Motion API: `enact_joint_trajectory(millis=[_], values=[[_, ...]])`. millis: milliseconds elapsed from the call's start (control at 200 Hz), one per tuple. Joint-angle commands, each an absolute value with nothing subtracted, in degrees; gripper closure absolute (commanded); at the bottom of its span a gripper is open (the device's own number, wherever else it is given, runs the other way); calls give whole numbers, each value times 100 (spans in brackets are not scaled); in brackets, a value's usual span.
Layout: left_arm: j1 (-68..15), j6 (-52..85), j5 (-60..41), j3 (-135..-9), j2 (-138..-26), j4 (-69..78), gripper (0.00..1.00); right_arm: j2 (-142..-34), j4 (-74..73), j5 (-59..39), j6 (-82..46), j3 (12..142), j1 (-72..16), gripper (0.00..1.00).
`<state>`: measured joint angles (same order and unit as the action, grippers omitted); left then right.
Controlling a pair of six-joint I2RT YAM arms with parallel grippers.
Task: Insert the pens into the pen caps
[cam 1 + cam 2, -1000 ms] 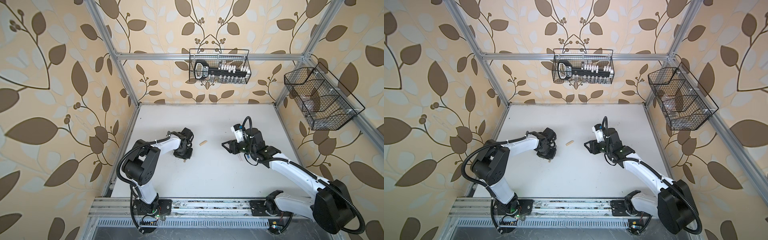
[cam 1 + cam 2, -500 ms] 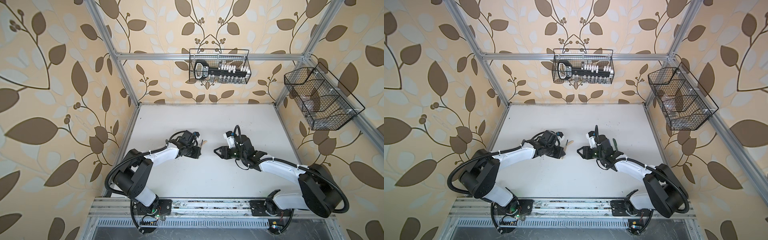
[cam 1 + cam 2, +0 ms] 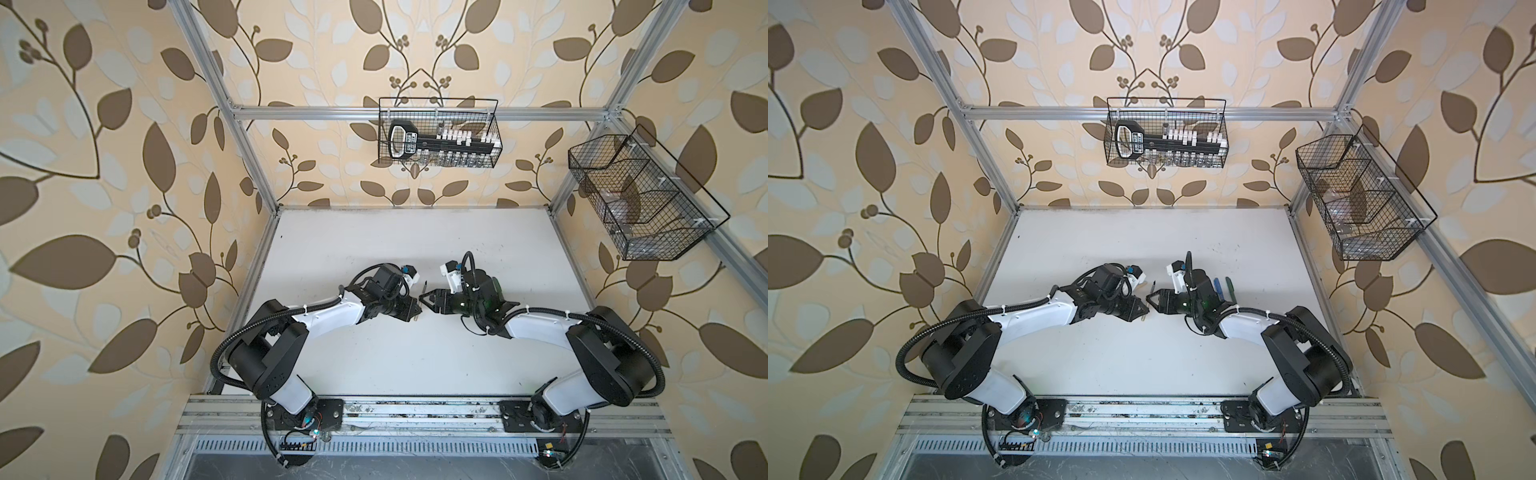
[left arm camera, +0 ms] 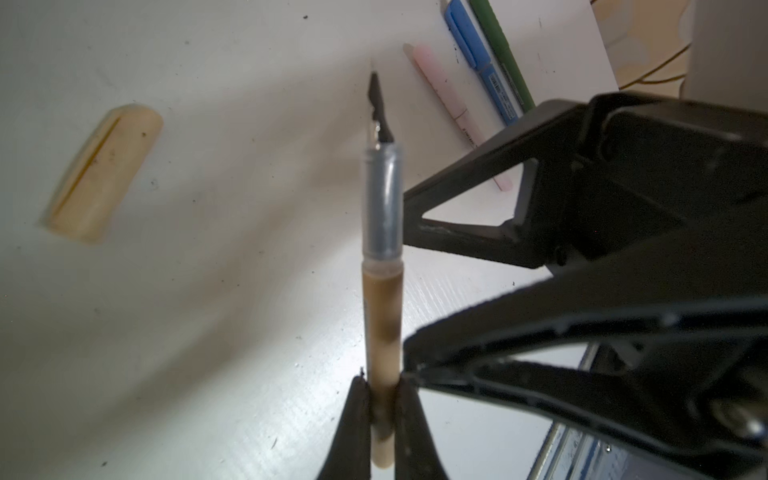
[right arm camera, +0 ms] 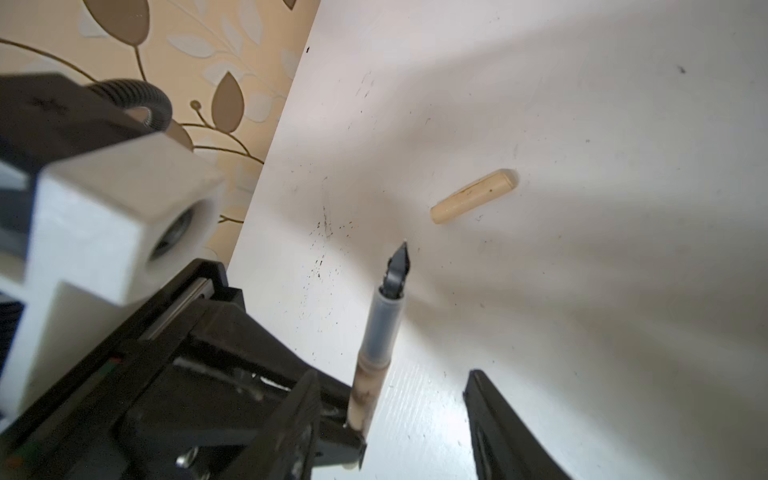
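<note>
1. Start at your left gripper (image 4: 381,390). Its black fingers (image 4: 355,419) are pinched tight on the tail end of the tan stick pen (image 4: 382,316), which has a clear grey grip section. The dark pointed nib (image 4: 379,104) aims away from the fingers and is off the white table (image 4: 208,332).
2. The black triangular fingers (image 4: 478,208) of the right gripper (image 4: 411,291) are spread apart and empty, with their tips just beside the pen's barrel. You cannot tell whether the barrel already sits between them.
3. Judged step: a re-grip or hand-over of the pen before capping.
   - Close the right fingers on the tan barrel, not on the nib or the grey section.
   - Release the left only once that hold is firm.
   - Expect the pen to pivot, because a tail-end pinch gives it a long lever.
4. The short rounded tan plastic cap (image 4: 104,174) lies flat on the table. It is past the nib and off to one side, well apart from both sets of fingers. Which end is open is unclear.
5. Farther out, beyond the right gripper, the pink pen (image 4: 449,99), blue pen (image 4: 478,62) and dark green pen (image 4: 500,45) lie side by side, apparently capped. Tan looks like the last pair.
</note>
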<state>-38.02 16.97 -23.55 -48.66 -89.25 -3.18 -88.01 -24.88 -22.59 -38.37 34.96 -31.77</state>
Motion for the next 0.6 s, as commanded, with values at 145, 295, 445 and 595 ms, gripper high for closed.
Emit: enact_joint_trajectory(millis=[145,295,445,595], values=[[-3998,1587,-2420,-5018,-8838,-398,100,-9050,-3166,-2574,-4171,3664,-3112,60],[-4056,1599,-2382,-5001,-8785,-340,100,-9067,-3337,-2707,-4278,3640,-3093,96],[-4052,1779,-2259,-4831,-8552,-23,75,-8857,-3349,-2719,-4265,3516,-3020,100],[-3865,2140,-2262,-4346,-8062,737,41,-8243,-3288,-2681,-4125,3093,-2847,100]])
